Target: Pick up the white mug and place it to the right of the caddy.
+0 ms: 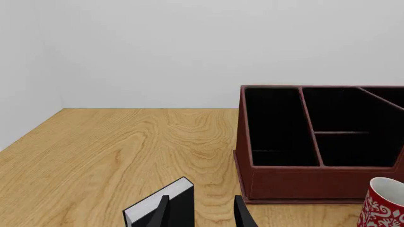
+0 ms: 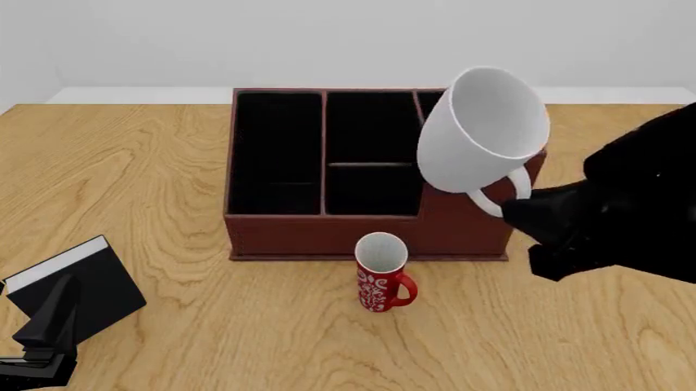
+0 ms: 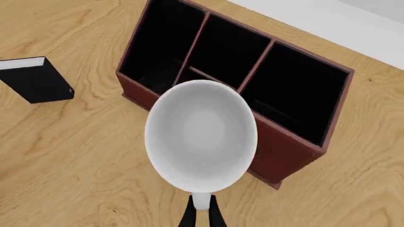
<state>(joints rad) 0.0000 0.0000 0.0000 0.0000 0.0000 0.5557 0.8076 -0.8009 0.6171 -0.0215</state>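
White mug (image 2: 478, 134) in right hand (image 2: 520, 205)

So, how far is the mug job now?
Pickup looks done: the right gripper holds the white mug by its handle, lifted and tilted near the caddy. Still left: lower it onto the table right of the caddy and release.

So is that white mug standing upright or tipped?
Tipped: the white mug hangs tilted in the right tool, held by its handle, mouth empty.
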